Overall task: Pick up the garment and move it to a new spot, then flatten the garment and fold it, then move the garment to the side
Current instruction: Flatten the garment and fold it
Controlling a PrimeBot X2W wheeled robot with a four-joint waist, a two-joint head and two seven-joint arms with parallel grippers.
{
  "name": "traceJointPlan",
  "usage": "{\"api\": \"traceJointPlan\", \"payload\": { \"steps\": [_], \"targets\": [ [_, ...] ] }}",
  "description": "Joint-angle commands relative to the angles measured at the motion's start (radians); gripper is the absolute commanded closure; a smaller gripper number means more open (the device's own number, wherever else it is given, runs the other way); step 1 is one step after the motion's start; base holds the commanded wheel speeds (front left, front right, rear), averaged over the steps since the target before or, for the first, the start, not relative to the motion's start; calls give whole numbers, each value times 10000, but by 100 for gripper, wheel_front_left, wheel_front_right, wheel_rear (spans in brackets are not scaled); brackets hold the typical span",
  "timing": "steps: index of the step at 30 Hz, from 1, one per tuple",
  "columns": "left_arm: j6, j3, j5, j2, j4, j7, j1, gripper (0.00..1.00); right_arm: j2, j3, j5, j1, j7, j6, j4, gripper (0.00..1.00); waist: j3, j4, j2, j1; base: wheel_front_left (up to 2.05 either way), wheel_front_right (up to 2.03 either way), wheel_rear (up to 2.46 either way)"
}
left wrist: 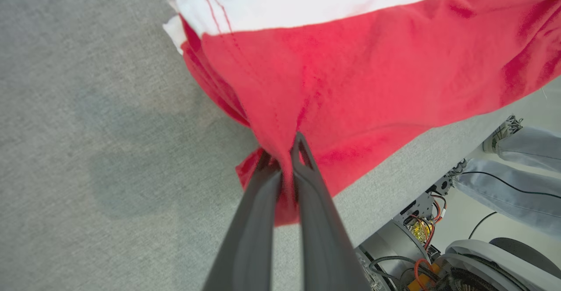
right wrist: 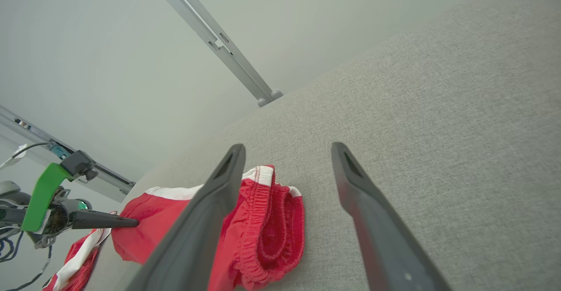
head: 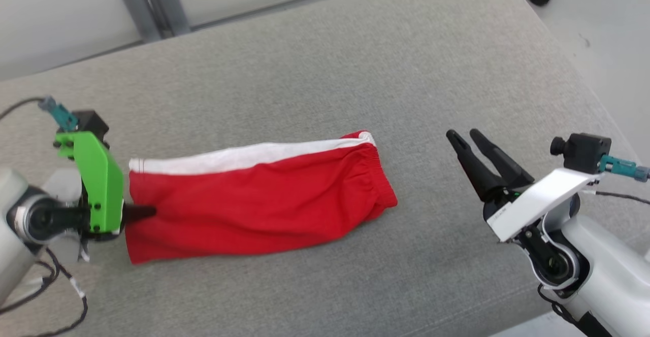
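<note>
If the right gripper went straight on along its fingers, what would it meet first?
Probably the bare grey cushion, just past the gathered end of the red garment; the right gripper seems aimed beside it, though depth is unclear.

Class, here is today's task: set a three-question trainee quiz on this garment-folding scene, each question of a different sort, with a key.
1. True or false: the left gripper is shut on the red garment.
2. Multiple choice: the right gripper is A) open and apart from the garment; B) shut on the garment; C) holding a cup.
3. Short answer: what colour is the stripe along the garment's far edge in the head view?
Key: 1 true; 2 A; 3 white.
</note>
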Motion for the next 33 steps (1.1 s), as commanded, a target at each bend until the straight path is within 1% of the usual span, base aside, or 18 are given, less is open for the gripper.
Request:
{"api": "traceJointPlan", "payload": {
  "steps": [1,4,8,9,10,11,16,19,22,24,25,26,28,30,32,33],
  "targets": [
    [109,-63,-143,144,-117,-19,411,100,-1,4,18,247,46,2,43,0,-851,783,-1,0,0,0,0],
    [298,-72,-326,366,-413,-118,874,100,-7,-22,-5,477,67,4,142,0,-1043,984,-1,0,0,0,0],
    [420,-28,-629,583,-754,-228,1340,100,-10,-136,5,681,97,4,162,0,-1169,1160,-1,0,0,0,0],
    [447,-26,-645,604,-805,-270,1400,88,-7,-153,-7,693,112,4,160,0,-1174,1192,-1,0,0,0,0],
    [470,-23,-654,608,-844,-327,1467,7,-3,-163,-24,717,140,4,157,0,-1186,1231,-1,0,0,0,0],
    [491,-22,-661,610,-872,-390,1528,0,11,-179,-42,734,148,4,165,0,-1203,1259,-1,0,0,0,0],
    [515,122,-666,671,-977,-819,1695,0,33,-340,-177,760,173,4,174,0,-1240,1414,-1,0,0,0,0],
    [441,250,-340,819,-1081,-1378,1680,0,68,-415,-378,799,94,4,220,0,-1287,1499,-1,0,0,0,0],
    [363,516,279,964,-1257,-2661,1594,0,101,-565,-802,818,-93,4,266,0,-1343,1602,-1,0,0,0,0],
    [300,690,560,994,-1509,-3511,1755,0,22,-722,-1506,821,-302,2,410,0,-1399,1685,-1,0,0,0,0],
    [374,834,773,1055,-1618,-4123,1839,0,146,-899,-1779,851,-431,2,441,0,-1424,1724,-1,0,0,0,0],
    [516,964,964,1111,-1701,-4674,1871,0,284,-1091,-2036,884,-522,4,428,0,-1444,1756,-1,0,0,0,0],
    [916,1185,1469,1197,-1893,-5894,2034,0,420,-1592,-2883,1006,-658,2,485,0,-1500,1829,-1,0,0,0,0],
    [1344,1341,1970,1259,-2205,-7002,2207,0,705,-2248,-3628,1169,-729,2,424,0,-1547,1910,-1,0,0,0,0],
    [1930,1370,2671,1473,-2496,-7927,2347,0,1033,-2906,-4354,1354,-771,2,336,0,-1584,1982,-1,0,0,0,0],
    [2232,1456,2778,1502,-2695,-8439,2502,0,1243,-3347,-4766,1472,-781,2,268,0,-1604,2032,-1,0,0,0,0]
  ]
}}
